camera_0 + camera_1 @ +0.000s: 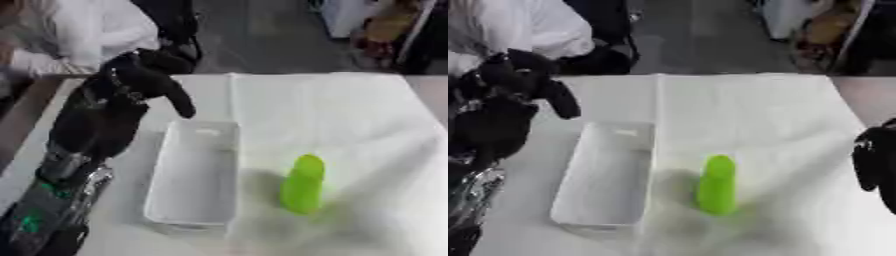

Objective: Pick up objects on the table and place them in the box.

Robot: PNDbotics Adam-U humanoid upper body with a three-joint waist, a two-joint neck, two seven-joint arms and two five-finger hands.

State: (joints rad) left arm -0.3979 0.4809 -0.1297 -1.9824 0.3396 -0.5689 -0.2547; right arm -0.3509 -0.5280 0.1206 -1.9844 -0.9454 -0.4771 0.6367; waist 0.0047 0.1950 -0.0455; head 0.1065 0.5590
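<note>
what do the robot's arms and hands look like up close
The left hand is matte black with thick rounded fingers; its forearm is silver metal with green markings. The right hand shows only as a black shape at the view's edge.

Black left hand [144,75] with thick rounded fingers on a bulky black forearm; lower down, a silver metal joint with green markings. Black right hand [877,160] at the edge.
</note>
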